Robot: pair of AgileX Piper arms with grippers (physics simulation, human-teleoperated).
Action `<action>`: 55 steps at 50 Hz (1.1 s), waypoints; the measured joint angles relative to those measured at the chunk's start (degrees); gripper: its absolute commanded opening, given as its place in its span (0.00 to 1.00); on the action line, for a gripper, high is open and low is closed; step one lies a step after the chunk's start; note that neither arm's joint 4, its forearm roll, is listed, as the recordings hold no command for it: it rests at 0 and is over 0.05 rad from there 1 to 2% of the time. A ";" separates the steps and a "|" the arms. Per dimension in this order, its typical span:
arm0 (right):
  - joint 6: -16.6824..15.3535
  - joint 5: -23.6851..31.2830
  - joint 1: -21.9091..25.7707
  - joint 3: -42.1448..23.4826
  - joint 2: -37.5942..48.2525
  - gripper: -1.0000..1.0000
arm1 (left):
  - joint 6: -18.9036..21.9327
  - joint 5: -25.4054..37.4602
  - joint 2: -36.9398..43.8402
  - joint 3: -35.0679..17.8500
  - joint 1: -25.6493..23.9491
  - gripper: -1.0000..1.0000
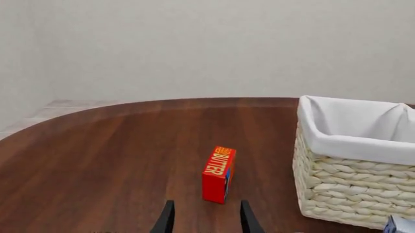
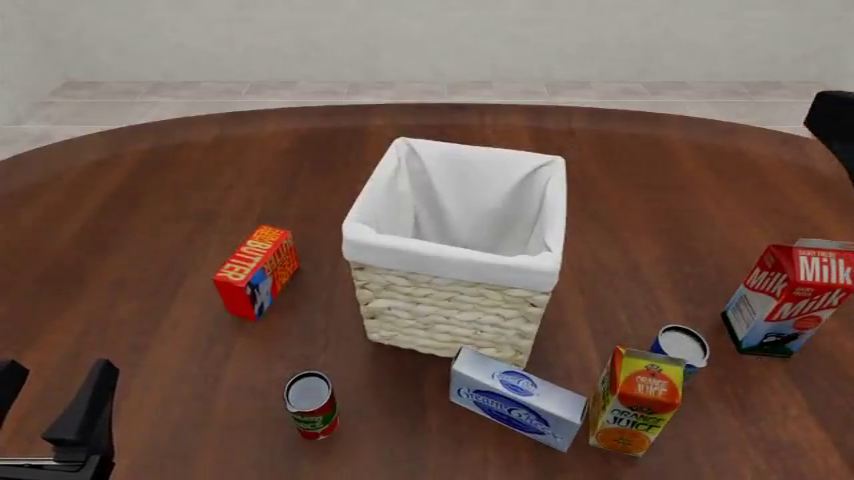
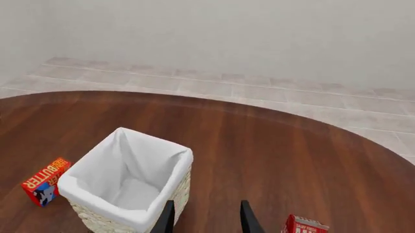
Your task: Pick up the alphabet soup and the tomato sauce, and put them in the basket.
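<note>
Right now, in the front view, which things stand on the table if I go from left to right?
Left gripper → butter box → tomato sauce → basket → cream cheese box → orange juice carton → alphabet soup → milk carton.

The left hand (image 2: 47, 405), a dark two-fingered clamp, sits at about 8 o'clock in the front view, its fingers apart and pointing up and forward with nothing between them. In its own wrist view the black fingers (image 1: 166, 218) are parted. The right hand (image 3: 206, 217) likewise shows black fingers spread and empty; a dark part of the right arm (image 2: 834, 125) enters the front view at 2 o'clock.
</note>
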 measured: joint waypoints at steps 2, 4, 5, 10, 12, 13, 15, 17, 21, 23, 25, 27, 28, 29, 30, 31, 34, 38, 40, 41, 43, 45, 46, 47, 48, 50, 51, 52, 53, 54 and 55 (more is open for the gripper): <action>0.13 0.87 0.03 -1.16 0.89 1.00 | -0.02 0.00 0.00 0.00 0.00 1.00; 0.31 1.73 0.04 -2.24 1.77 1.00 | -0.05 -0.01 0.00 0.00 0.00 1.00; 0.41 2.16 0.04 -2.76 2.24 1.00 | -0.07 -0.02 0.00 0.00 0.00 1.00; 0.50 4.24 -0.11 -5.09 4.61 1.00 | -0.15 -0.03 0.00 0.00 0.00 1.00; 0.60 5.14 -0.11 -6.00 5.60 1.00 | -0.17 -0.02 0.00 0.00 -0.02 1.00; 0.78 5.69 -0.05 -6.50 6.17 1.00 | -0.19 -0.02 0.00 0.00 -0.02 1.00; 1.04 6.69 0.05 -7.40 7.23 1.00 | -0.23 -0.01 0.00 0.01 -0.02 1.00; 1.18 7.62 0.08 -8.24 8.28 1.00 | -0.26 0.00 0.00 0.01 -0.03 1.00; 1.36 9.46 0.12 -9.82 10.27 1.00 | -0.34 0.01 0.00 0.02 -0.09 1.00; 1.64 10.41 0.21 -10.56 11.22 1.00 | -0.38 0.03 0.00 0.03 -0.13 1.00; 1.84 11.28 0.21 -11.16 12.17 1.00 | -0.43 0.04 0.00 0.03 -0.17 1.00; 2.19 12.11 0.25 -11.59 13.13 1.00 | -0.49 0.05 0.00 0.04 -0.19 1.00; 2.31 12.49 0.27 -11.77 13.60 1.00 | -0.52 0.05 0.00 0.05 -0.20 1.00; 2.38 12.86 0.28 -11.93 14.07 1.00 | -0.56 0.05 0.00 0.05 -0.20 1.00; 2.40 13.17 0.27 -12.06 14.52 1.00 | -0.60 0.05 0.00 0.06 -0.21 1.00; 2.40 13.44 0.22 -12.19 14.96 1.00 | -0.64 0.05 0.00 0.06 -0.22 1.00; 2.32 14.08 -0.09 -12.46 16.26 1.00 | -0.75 0.06 0.00 0.07 -0.24 1.00; 2.29 14.71 -0.57 -12.53 17.80 1.00 | -0.95 0.12 0.01 0.08 -0.33 1.00; 2.26 14.97 -0.83 -12.49 18.50 1.00 | -1.03 0.14 0.01 0.09 -0.37 1.00; 2.26 15.18 -1.00 -12.45 18.92 1.00 | -1.08 0.14 0.02 0.09 -0.38 1.00; 2.50 15.55 -1.20 -12.35 19.69 1.00 | -1.18 0.13 0.07 0.09 -0.41 1.00; 2.66 15.87 -1.46 -12.28 20.39 1.00 | -1.26 0.08 0.15 0.09 -0.44 1.00; 2.79 16.03 -1.57 -12.22 20.75 1.00 | -1.29 0.06 0.18 0.09 -0.46 1.00; 2.88 16.17 -1.68 -12.15 21.09 1.00 | -1.32 0.06 0.20 0.09 -0.48 1.00; 2.97 16.29 -1.82 -12.08 21.42 1.00 | -1.35 0.06 0.21 0.09 -0.49 1.00; 3.12 16.55 -2.10 -11.89 22.09 1.00 | -1.42 0.07 0.21 0.09 -0.51 1.00; 3.19 16.67 -2.23 -11.78 22.39 1.00 | -1.45 0.08 0.20 0.08 -0.51 1.00; 3.20 16.79 -2.36 -11.66 22.66 1.00 | -1.49 0.09 0.20 0.08 -0.51 1.00; 3.19 16.91 -2.52 -11.53 22.90 1.00 | -1.52 0.10 0.19 0.08 -0.51 1.00; 3.19 17.04 -2.67 -11.40 23.14 1.00 | -1.56 0.12 0.18 0.08 -0.51 1.00; 3.15 17.17 -2.87 -11.28 23.37 1.00 | -1.59 0.13 0.17 0.08 -0.50 1.00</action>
